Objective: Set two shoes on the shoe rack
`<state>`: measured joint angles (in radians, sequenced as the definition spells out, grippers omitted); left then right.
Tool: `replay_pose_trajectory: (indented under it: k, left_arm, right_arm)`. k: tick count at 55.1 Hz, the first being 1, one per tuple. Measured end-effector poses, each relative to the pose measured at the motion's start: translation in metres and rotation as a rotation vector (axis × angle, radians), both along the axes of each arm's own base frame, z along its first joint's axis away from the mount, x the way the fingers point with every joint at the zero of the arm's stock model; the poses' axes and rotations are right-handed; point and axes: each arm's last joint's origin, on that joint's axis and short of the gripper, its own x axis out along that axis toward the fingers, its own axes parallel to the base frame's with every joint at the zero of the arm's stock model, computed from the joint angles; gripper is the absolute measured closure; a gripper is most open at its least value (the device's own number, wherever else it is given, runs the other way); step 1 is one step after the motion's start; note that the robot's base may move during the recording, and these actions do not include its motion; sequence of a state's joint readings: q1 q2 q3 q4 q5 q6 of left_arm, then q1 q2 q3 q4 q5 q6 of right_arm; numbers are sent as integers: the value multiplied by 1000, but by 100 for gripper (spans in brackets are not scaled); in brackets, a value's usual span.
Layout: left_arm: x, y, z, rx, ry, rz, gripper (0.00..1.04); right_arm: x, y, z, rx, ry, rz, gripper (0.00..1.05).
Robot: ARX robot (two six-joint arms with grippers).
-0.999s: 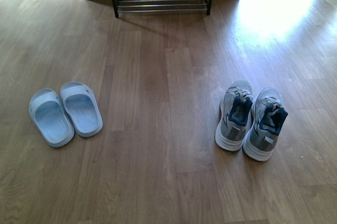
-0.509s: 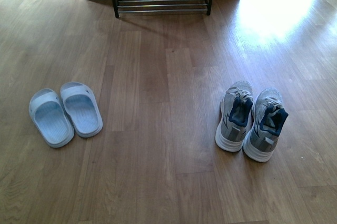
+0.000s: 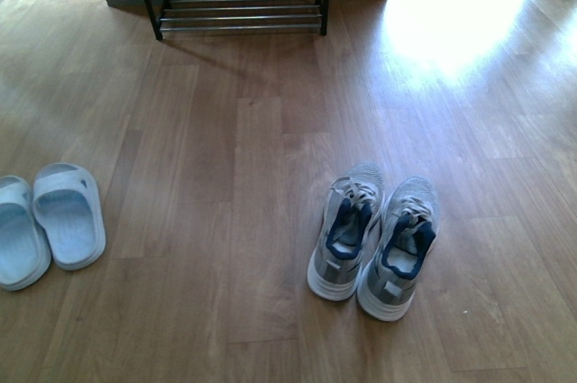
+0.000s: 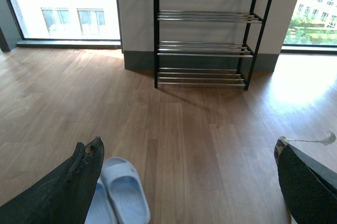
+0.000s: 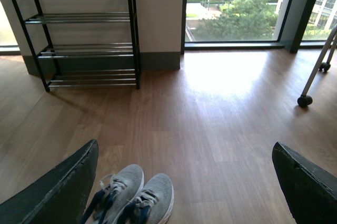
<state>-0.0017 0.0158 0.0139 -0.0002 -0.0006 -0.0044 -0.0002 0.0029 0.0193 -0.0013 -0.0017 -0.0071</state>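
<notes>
Your left gripper (image 4: 187,145) and right gripper (image 5: 185,147) both gape wide with nothing held, so lower the right one squarely over the grey sneakers (image 3: 374,248), low and right of centre in the front frame, and close on one navy collar. The pale blue slides (image 3: 52,219) sit at the lower left edge, one cut off by it, and the shoe rack (image 3: 239,15) at the top, left of centre, shows only its bottom shelves.
</notes>
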Motion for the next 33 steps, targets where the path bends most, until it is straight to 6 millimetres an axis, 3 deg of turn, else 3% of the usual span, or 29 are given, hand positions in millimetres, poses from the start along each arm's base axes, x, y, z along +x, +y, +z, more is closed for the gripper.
replay_pose_trajectory:
  k: [33]
  left_arm:
    - [0,0,0,0,0,-1,9]
  right_arm:
    - [0,0,0,0,2,-3,9]
